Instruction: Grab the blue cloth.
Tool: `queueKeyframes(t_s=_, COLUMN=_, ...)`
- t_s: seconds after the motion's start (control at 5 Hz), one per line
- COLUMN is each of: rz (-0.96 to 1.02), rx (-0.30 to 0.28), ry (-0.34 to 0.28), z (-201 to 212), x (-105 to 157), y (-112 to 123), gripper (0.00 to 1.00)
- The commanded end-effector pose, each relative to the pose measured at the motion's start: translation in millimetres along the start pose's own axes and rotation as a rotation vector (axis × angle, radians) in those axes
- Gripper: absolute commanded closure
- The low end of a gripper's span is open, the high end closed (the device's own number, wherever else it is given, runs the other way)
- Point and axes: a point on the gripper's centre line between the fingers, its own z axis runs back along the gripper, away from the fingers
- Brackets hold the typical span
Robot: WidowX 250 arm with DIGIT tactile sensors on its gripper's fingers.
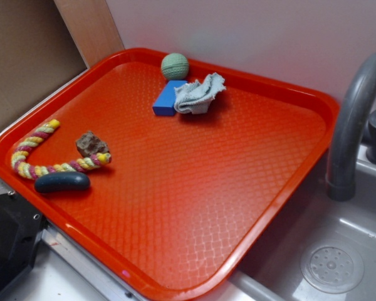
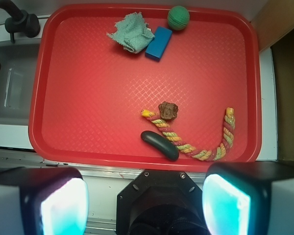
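Observation:
The blue cloth (image 1: 199, 94) (image 2: 133, 32) lies crumpled at the far edge of the red tray (image 1: 194, 207) (image 2: 88, 98), touching a solid blue block (image 1: 167, 99) (image 2: 159, 43). My gripper (image 2: 144, 205) hangs well above the tray's near edge, far from the cloth. Its two pads (image 2: 63, 208) stand wide apart with nothing between them. The gripper does not show in the exterior view.
A pale green ball (image 1: 175, 66) (image 2: 178, 17) sits beside the block. A brown lump (image 1: 91, 144) (image 2: 168, 110), a striped rope (image 1: 37, 157) (image 2: 206, 147) and a dark oblong object (image 1: 62, 182) (image 2: 159, 145) lie near the tray's front. A sink (image 1: 329, 251) (image 2: 10, 83) and faucet (image 1: 357, 119) border the tray.

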Motion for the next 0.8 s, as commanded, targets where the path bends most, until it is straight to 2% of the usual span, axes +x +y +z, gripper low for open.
queueKeyframes(t_s=0.0, rz=0.000, rx=0.000, ry=0.000, z=0, x=0, y=0, gripper=0.00)
queueKeyframes(t_s=0.2, rz=-0.034, rx=0.038, ry=-0.159, z=-30, x=47, y=1, gripper=0.00)
queueKeyframes(t_s=0.4, rz=-0.246, rx=-0.017, ry=-0.225, z=-58, x=94, y=-6, gripper=0.00)
queueKeyframes(t_s=0.6, rz=-0.374, rx=0.030, ry=-0.221, z=-102, x=139, y=-2, gripper=0.00)
